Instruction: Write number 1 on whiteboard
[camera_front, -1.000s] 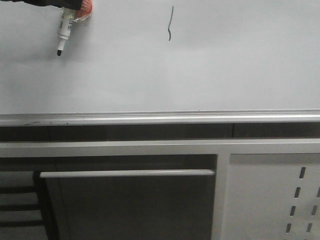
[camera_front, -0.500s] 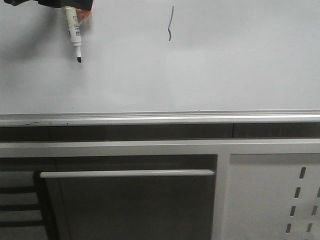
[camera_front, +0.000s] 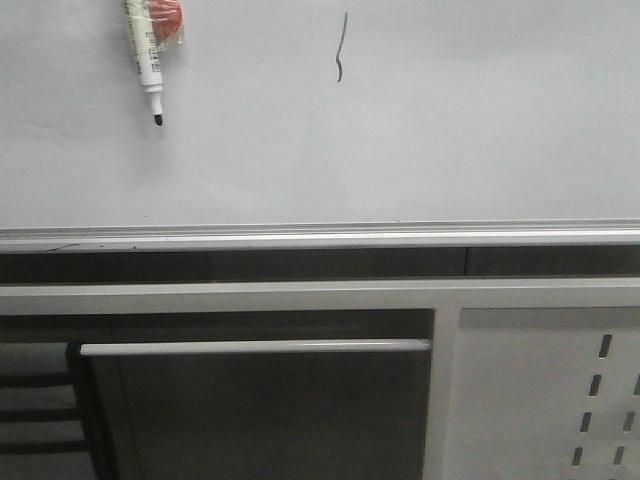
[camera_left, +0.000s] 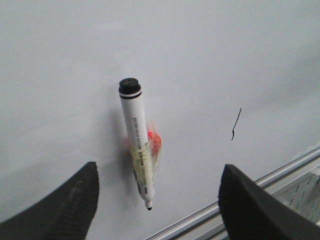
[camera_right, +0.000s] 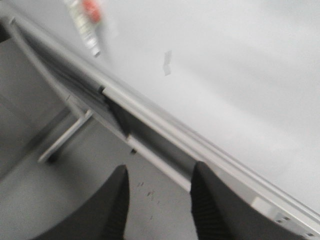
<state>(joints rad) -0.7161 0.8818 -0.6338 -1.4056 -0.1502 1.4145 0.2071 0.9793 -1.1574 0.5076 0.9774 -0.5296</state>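
The whiteboard (camera_front: 450, 130) fills the upper front view, with a silver rail (camera_front: 320, 236) along its lower edge. The number 1 (camera_front: 340, 45) is a thin dark wavy stroke near the top middle; it also shows in the left wrist view (camera_left: 235, 124). A white marker (camera_front: 148, 60) with a black tip clings to the board at upper left, tip down, with an orange piece taped to it. My left gripper (camera_left: 160, 166) is open and empty, back from the marker (camera_left: 137, 135). My right gripper (camera_right: 161, 166) is open and empty, below the rail. Neither gripper shows in the front view.
Below the rail are a dark recess, a horizontal silver bar (camera_front: 255, 347) and a pale perforated panel (camera_front: 550, 400) at lower right. The right wrist view shows the grey floor (camera_right: 75, 200) and the board's frame.
The marker's tip swung from lower left to lower right. My left gripper let go of it and left the front view; the marker stays on the board.
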